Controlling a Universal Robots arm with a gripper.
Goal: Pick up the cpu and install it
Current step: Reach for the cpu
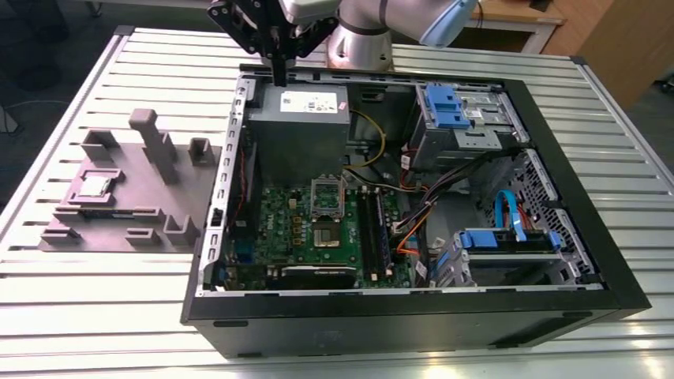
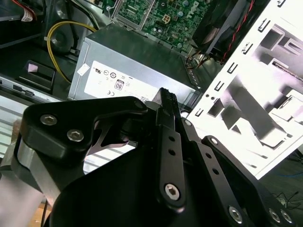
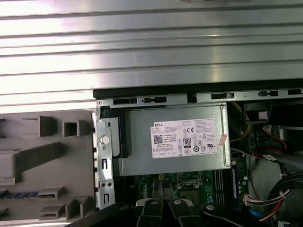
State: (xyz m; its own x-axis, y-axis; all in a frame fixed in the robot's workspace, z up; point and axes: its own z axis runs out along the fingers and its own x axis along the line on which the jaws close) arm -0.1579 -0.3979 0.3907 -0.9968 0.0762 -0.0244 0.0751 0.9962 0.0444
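Clearly the small, flat, square cpu [image 1: 95, 185], silvery-grey on top with a tan rim, is not yet picked up. It lies in a shallow square recess of the moulded grey plastic holder block [image 1: 110, 227]. The block stands on the silvery slatted metal table [image 1: 106, 300], just beside the open black computer case [image 1: 421, 308], at the exterior view's left. That recess seems meant to keep the chip flat and squarely placed, so that it can be taken by its edges. The arm's black fingers [image 1: 280, 75] hang pointing down above the far edge of the case, over the grey metal power supply box [image 3: 175, 142] and well apart from the cpu. They look drawn together at the tips and have hold of nothing. Inside the case the green motherboard [image 1: 284, 229] lies flat, and its dark square socket with a silver frame [image 1: 327, 197] faces upward, which would let a chip be lowered straight in from above. In the first wrist view, part of the holder block sits right beside the case wall.
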